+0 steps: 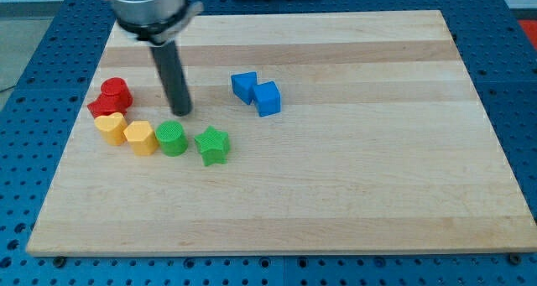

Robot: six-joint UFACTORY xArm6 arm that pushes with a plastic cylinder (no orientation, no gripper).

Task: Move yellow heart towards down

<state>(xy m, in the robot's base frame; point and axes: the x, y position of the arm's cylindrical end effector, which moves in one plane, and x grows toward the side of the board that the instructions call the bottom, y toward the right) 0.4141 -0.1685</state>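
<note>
Two yellow blocks lie side by side at the board's left: one (110, 127) further left and one (140, 137) just to its right. From here I can tell that the left one is the heart. My tip (181, 112) rests on the board above and to the right of them. It is just above the green cylinder (171, 138) and touches no block. The dark rod rises from the tip towards the view's top left.
Two red blocks (110, 98) sit touching above the left yellow block. A green star (212, 145) lies right of the green cylinder. Two blue blocks (244, 85) (268, 98) touch each other right of my tip. The wooden board's (336, 202) left edge is close to the red blocks.
</note>
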